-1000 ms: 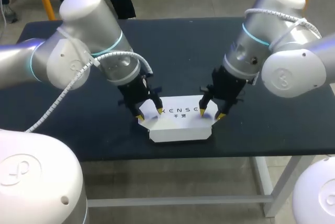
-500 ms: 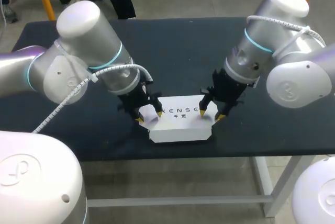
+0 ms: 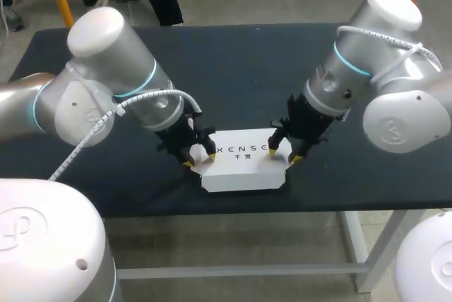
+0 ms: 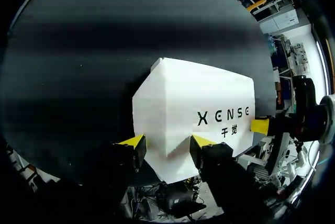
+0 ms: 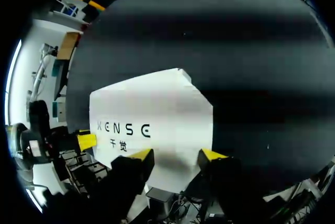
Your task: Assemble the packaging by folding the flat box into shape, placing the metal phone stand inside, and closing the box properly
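A white printed box (image 3: 244, 169) lies folded and low on the black table, near its front edge. My left gripper (image 3: 200, 159) stands open over the box's left end, one yellow tip on the lid and the other just off the corner. In the left wrist view the box (image 4: 193, 93) has its end corner between the fingers of the left gripper (image 4: 166, 143). My right gripper (image 3: 283, 155) stands open over the right end in the same way. The right wrist view shows the box (image 5: 152, 109) reaching in between the fingers of the right gripper (image 5: 175, 155). No metal phone stand is visible.
The table's front edge (image 3: 233, 207) runs just in front of the box. Bare black tabletop (image 3: 240, 76) stretches behind the box and to both sides.
The left gripper's fingers have drawn a little closer together and dipped slightly at the box's left end, while the left arm's elbow swung outward. The right gripper and the box have stayed put.
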`<state>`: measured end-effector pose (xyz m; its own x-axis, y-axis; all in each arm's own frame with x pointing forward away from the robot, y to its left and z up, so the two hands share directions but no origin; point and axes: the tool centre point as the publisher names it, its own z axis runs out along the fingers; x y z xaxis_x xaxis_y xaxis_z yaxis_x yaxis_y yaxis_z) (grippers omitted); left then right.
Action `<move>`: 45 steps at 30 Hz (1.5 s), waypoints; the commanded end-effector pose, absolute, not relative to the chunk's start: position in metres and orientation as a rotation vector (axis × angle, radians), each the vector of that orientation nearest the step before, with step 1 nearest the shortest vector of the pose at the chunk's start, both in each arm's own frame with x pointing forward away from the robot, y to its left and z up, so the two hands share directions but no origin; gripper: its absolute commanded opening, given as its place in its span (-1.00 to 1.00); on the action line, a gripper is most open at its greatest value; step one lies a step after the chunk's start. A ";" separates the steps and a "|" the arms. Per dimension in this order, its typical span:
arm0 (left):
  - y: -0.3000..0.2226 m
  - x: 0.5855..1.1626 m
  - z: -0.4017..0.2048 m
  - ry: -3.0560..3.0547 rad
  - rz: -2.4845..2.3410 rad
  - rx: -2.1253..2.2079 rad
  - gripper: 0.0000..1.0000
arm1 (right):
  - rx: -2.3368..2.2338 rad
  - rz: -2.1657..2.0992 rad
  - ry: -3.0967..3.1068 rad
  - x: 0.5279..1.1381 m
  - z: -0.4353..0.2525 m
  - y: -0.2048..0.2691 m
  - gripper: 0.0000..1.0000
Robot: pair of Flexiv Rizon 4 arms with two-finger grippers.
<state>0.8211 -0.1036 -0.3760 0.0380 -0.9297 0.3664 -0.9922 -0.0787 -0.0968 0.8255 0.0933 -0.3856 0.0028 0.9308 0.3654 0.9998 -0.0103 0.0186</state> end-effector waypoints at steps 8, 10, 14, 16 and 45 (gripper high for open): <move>-0.104 0.824 -0.383 -1.991 0.533 2.077 0.08 | -2.011 -0.512 -1.998 0.826 -0.394 0.095 0.23; -0.104 0.824 -0.384 -1.990 0.548 2.065 0.08 | -2.001 -0.525 -1.994 0.826 -0.395 0.096 0.25; -0.104 0.824 -0.385 -1.981 0.590 2.035 0.08 | -1.989 -0.560 -1.985 0.827 -0.396 0.096 0.25; -0.104 0.824 -0.385 -1.973 0.608 2.022 0.07 | -1.984 -0.577 -1.980 0.827 -0.397 0.097 0.22; -0.110 0.828 -0.389 -1.950 0.723 1.854 0.06 | -1.896 -0.676 -1.920 0.831 -0.400 0.094 -0.01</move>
<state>0.8277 -0.1053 -0.3833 -0.0787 -0.8127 0.5773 -0.9928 0.0116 -0.1190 0.8285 0.0966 -0.3965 -0.0341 0.8313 0.5548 0.9952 -0.0229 0.0954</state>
